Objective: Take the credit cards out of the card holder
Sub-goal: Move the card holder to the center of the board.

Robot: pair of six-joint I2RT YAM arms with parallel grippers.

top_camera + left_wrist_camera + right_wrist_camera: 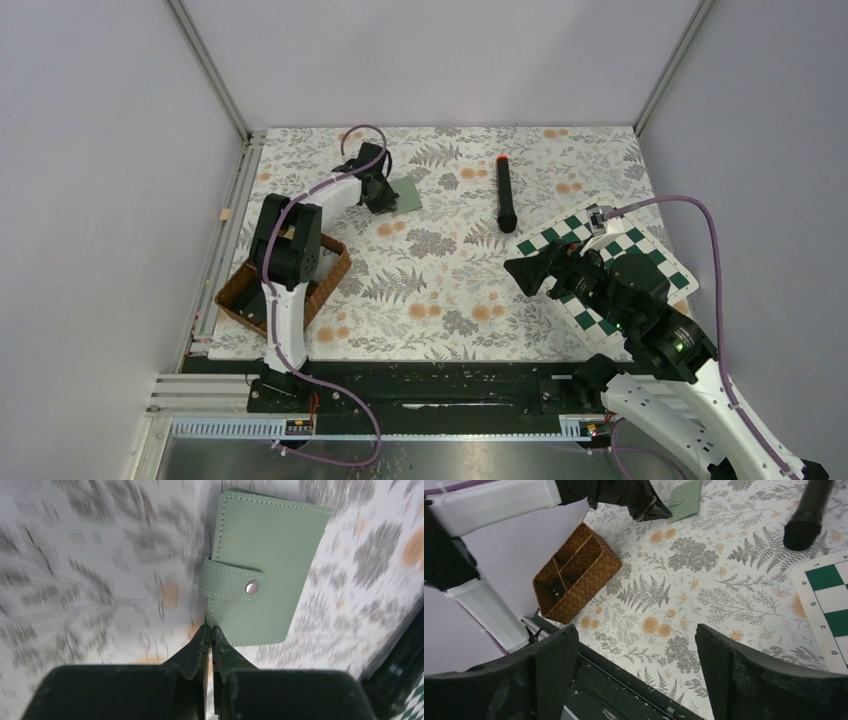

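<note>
Left tool point(209, 630): jaws closed, tips touching the near corner of the card holder point(265, 570); corner pinched between them.
Card holder: held by its corner in the left tool, strap point(232, 582) snapped, long axis running away from the tips.
Credit cards: unseen, presumably inside.
Right tool point(636, 650): jaws wide, empty, well apart from the card holder.

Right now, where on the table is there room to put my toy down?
The biggest bare patch is mid-table, between the basket and the chessboard, nearer than the microphone. The far right corner, behind the chessboard, is free too. It's crowded far left, where the left hand is at the wallet.
</note>
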